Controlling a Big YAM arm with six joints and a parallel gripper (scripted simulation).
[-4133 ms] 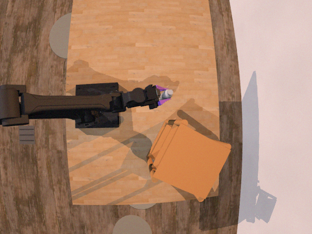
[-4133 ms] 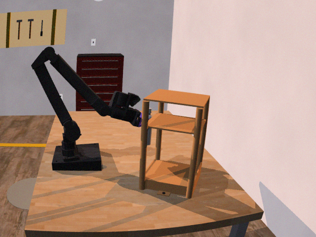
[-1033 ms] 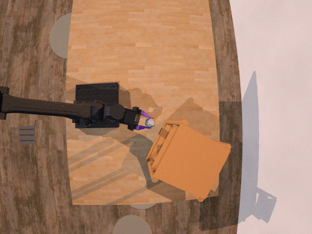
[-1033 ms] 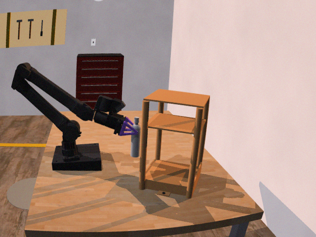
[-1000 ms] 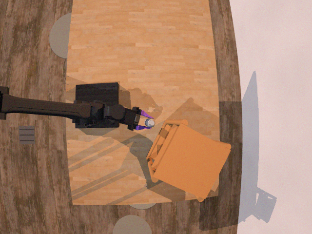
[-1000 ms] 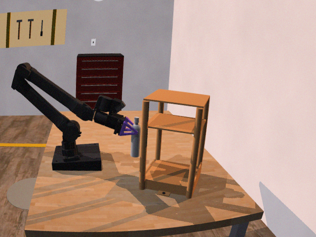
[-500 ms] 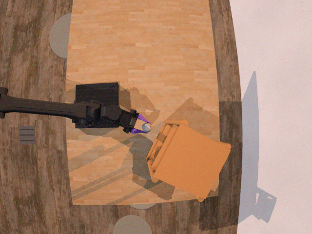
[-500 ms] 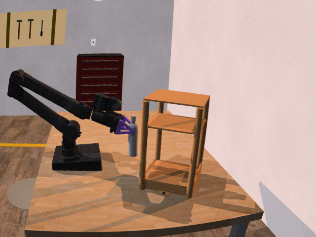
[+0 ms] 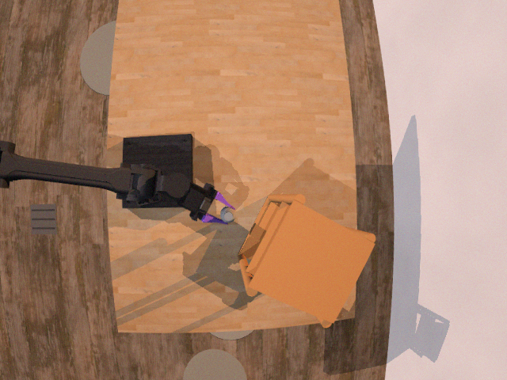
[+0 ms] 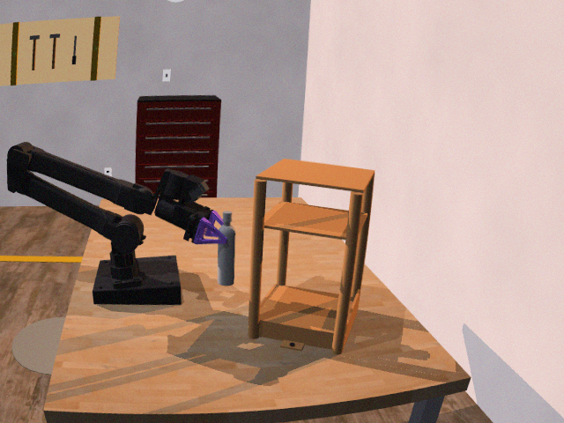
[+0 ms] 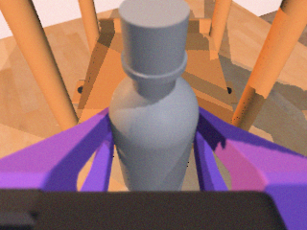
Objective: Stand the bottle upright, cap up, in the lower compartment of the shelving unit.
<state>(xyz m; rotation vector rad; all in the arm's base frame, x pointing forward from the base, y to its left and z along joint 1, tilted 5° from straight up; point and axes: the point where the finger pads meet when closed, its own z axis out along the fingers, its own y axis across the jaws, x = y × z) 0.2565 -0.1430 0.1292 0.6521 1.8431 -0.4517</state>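
Wooden table (image 10: 137,364), grey wall (image 10: 236,55), plank floor (image 10: 27,282)

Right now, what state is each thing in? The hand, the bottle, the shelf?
Hand: shut on the bottle's body, just below the neck.
Bottle: upright, cap up, held in front of the shelf, not inside it yet.
Shelf: standing upright on the table; both compartments hold nothing.
Cap: on the bottle.
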